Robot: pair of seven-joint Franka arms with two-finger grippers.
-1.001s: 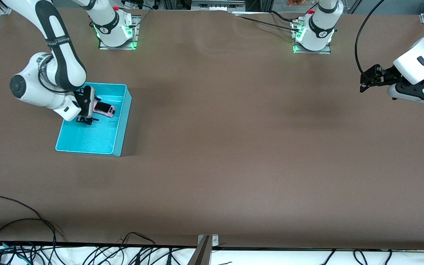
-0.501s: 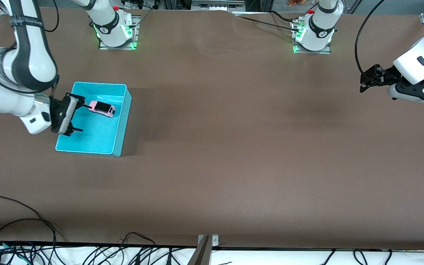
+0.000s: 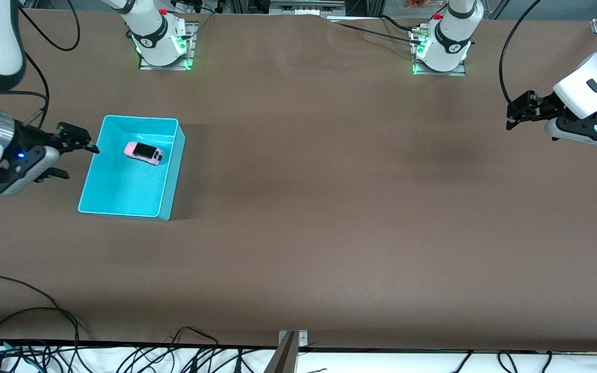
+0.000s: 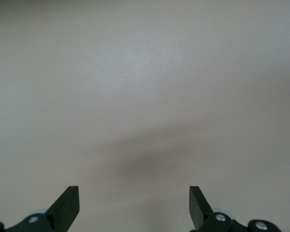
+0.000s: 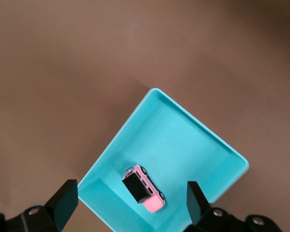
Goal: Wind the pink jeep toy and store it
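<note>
So the pink jeep toy (image 3: 143,152) sits on its wheels inside the turquoise bin (image 3: 122,210), up near the bin's edge closest to the robot bases, touching neither arm. The bin sits toward the right arm's end of the table (image 3: 329,207). The right gripper (image 3: 73,161) hangs over bare table just beside the bin's outer wall, fingers spread wide and empty, so I'd say the storing part looks done. The left gripper (image 3: 509,117) waits over its own end of the table, also wide open with nothing in it, well out of the way.
</note>
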